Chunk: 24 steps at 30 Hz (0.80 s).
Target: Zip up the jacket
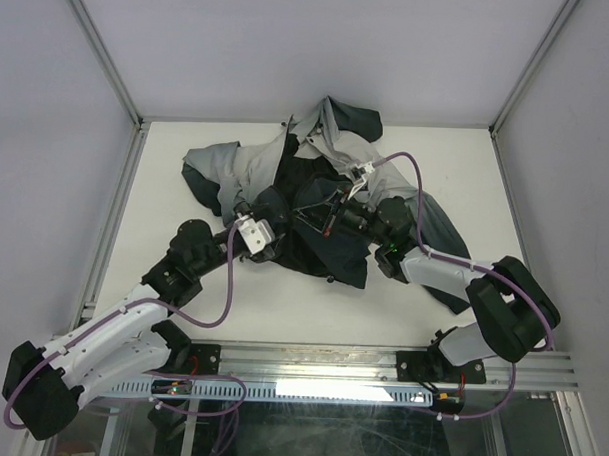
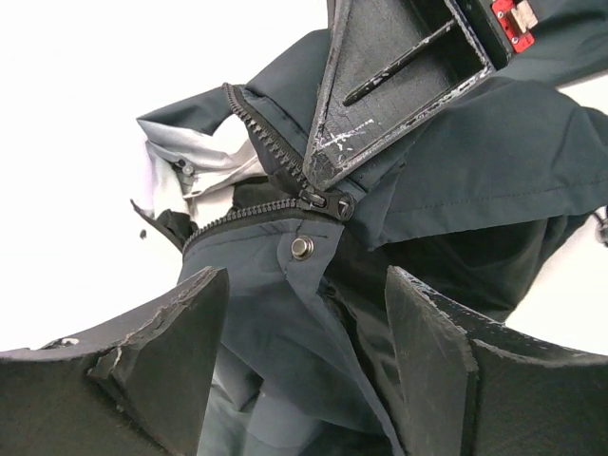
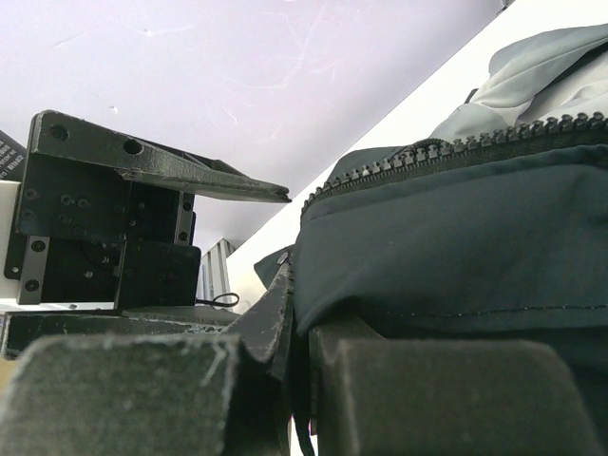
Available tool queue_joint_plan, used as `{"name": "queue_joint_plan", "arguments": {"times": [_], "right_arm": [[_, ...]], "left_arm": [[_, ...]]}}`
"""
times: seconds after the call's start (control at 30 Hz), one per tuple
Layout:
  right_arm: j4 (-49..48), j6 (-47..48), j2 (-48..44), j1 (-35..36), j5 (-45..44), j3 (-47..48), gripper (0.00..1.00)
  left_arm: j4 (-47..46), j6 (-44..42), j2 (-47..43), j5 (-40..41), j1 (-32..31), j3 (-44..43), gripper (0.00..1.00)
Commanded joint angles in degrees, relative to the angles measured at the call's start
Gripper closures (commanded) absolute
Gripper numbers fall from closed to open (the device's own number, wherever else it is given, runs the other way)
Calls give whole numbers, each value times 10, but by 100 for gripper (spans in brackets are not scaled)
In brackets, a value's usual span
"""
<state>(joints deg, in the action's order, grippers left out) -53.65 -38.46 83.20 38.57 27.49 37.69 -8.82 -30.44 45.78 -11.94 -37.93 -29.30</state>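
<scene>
While jacket (image 1: 248,171) sprawls on white table (image 1: 457,168), left tool (image 2: 306,281) spread empty, right tool (image 3: 296,328) pinching it, pale walls (image 1: 291,47)

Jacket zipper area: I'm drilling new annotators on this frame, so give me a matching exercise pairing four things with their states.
Things:
1. left gripper
2. right gripper
3. snap button
4. zipper teeth

States:
A. silver, round, on dark fabric
B. shut on the jacket beside the zipper
C. open, over the fabric
D. two rows parted, not joined

Pairs: 1-C, 2-B, 3-A, 4-D
</scene>
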Motion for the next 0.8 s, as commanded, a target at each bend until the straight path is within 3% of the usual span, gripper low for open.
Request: {"name": "queue_joint_plan", "arguments": {"times": [0.0,0.2,0.5,0.77], "right_arm": [[-18,6,-27,2,-23,18,100],[-17,6,-27,3,-26,18,100],[-12,6,-22,2,-29,27,100],[9,7,-17,2,-39,39,100]], "left_arm": [[-79,-74,22,-10,-8,-1,33],[-97,-105,52,-11,-10,-1,44],[-119,-130,88,-19,-12,-10,51],[-128,-141,82,-29,-16,-9,83]]}}
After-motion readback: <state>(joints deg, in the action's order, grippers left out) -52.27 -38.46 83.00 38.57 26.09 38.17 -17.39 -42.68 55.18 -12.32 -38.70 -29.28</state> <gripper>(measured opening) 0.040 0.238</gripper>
